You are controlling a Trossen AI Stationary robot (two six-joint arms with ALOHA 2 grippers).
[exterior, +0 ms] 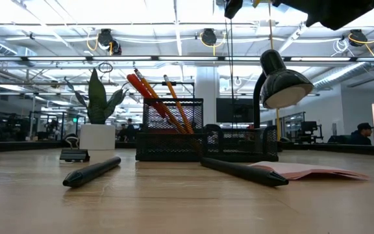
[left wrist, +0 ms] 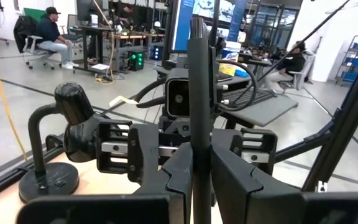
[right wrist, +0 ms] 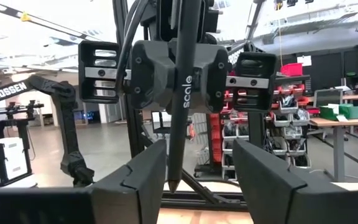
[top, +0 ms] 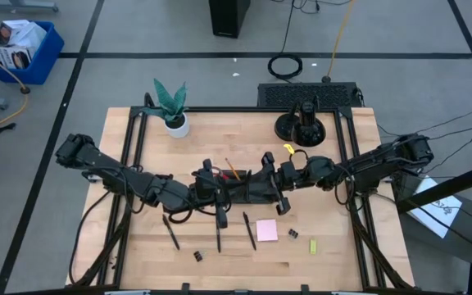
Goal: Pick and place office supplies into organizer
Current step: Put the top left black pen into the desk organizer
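Jaws, left gripper (left wrist: 201,177): two matte black angular fingers pressed narrowly onto one slim black pen (left wrist: 199,99), smooth-barrelled, held upright between them. Jaws, right gripper (right wrist: 194,180): spread wide, blocky dark plastic fingers apart on either side of the same pen, touching nothing; the pen's tapered tip hangs between them. Both grippers meet face to face over the black wire-mesh rectangular organizer (top: 236,182), directly below the jaws.

Organizer contents: two orange wooden pencils (exterior: 174,104), leaning; one pair of red-handled scissors (exterior: 138,88).

On the pale wood table (top: 138,254), nearer the front edge than the jaws:
- black pens, three, lying loose (top: 171,233)
- square pink sticky-note pad, one, flat (top: 266,230)
- small black binder clips, two (top: 197,256)
- small yellow-green piece, one (top: 313,246)

Behind the jaws: one green potted plant in a white pot (top: 172,106); one round black stand base (top: 300,125).
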